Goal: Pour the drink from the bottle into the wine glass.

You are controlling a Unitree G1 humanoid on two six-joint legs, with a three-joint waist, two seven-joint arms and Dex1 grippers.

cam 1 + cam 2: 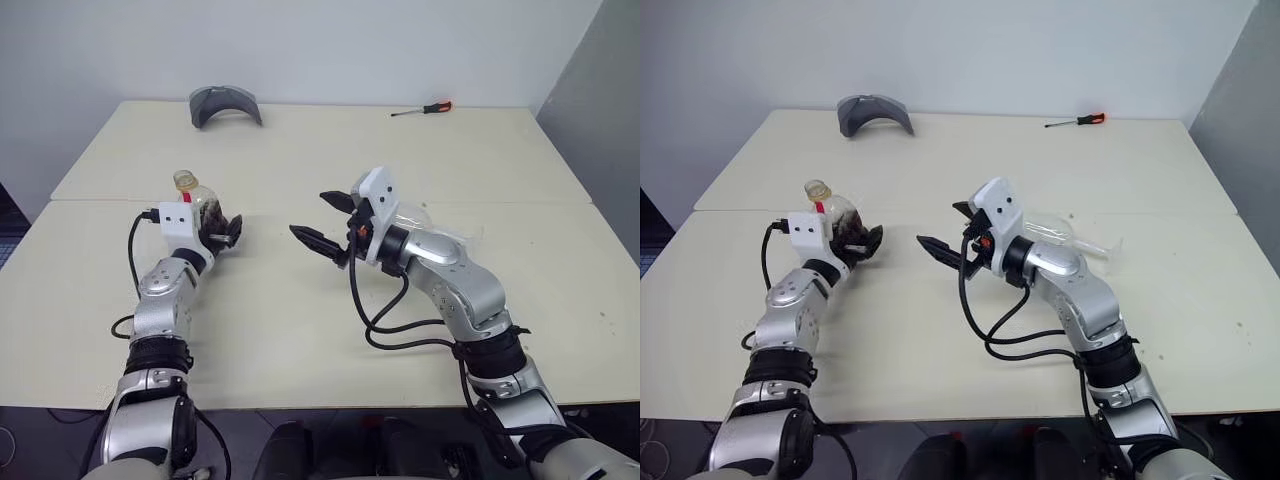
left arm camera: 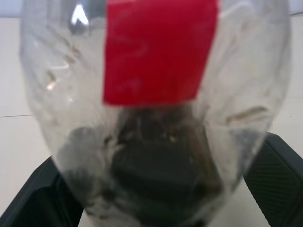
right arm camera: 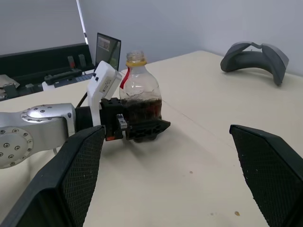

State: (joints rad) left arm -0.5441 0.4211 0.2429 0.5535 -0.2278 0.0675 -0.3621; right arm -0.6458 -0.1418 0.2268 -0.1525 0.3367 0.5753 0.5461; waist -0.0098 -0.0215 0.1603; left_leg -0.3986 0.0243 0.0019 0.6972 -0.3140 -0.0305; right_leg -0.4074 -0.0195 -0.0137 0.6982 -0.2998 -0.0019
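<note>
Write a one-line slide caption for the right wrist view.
Left tool with its fingers around a cola bottle upright on the table, framed by the open right tool's fingers.

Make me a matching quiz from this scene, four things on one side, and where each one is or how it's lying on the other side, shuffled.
Things:
1. bottle
2. wine glass
3. screwdriver
4. grey curved piece

Places or states:
A. far right of the table
B. upright between the left end effector's fingers
C. far edge, left of centre
D. on its side behind the right arm

Pairs: 1-B, 2-D, 3-A, 4-C
</note>
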